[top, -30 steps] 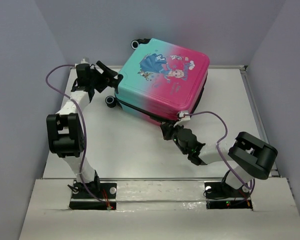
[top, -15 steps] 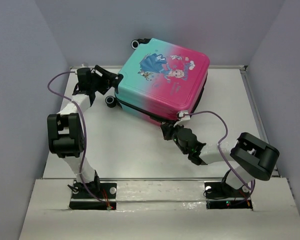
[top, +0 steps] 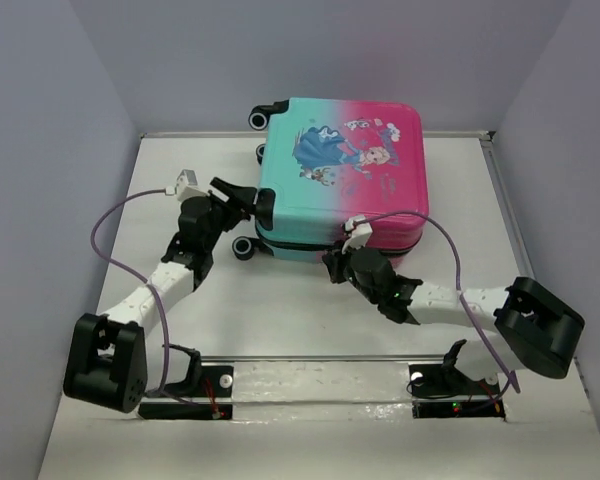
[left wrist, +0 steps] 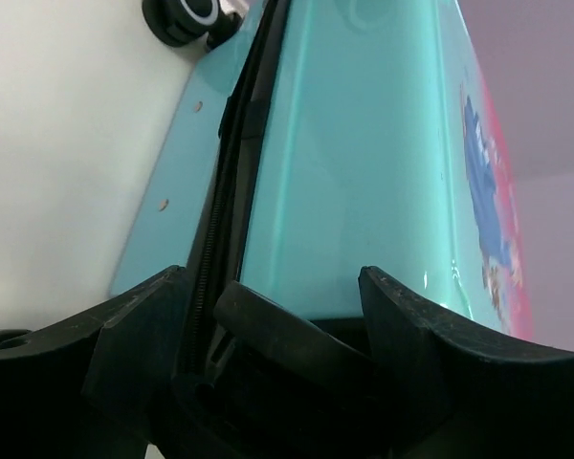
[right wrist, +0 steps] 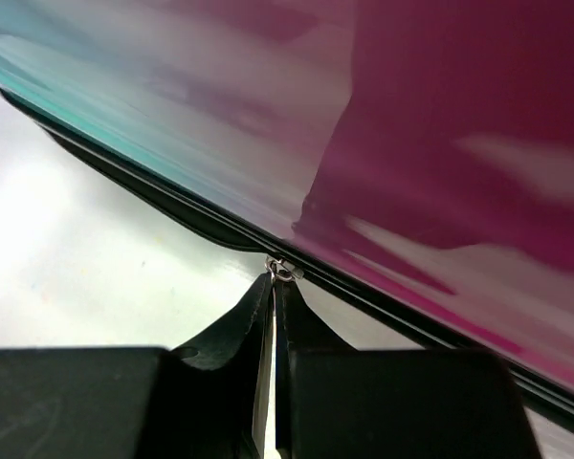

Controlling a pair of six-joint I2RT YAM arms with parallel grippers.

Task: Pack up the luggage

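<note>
I'm bracing the pink-to-teal hard-shell suitcase (top: 350, 170) at nine o'clock with the left gripper (left wrist: 273, 287) spread wide, while the right gripper (right wrist: 275, 287) is pinching its silver zipper pull (right wrist: 282, 269) for closing.

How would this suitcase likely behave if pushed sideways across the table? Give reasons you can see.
The suitcase looks hard-shelled and glossy, so it is probably stiff, not floppy. Lying flat on its broad side, it seems unlikely to tip. Its wheels lie on their sides, so it would likely slide rather than roll.

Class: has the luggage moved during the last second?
Yes. The luggage has turned anticlockwise, its far side now lying parallel to the table's back edge instead of skewed.
</note>
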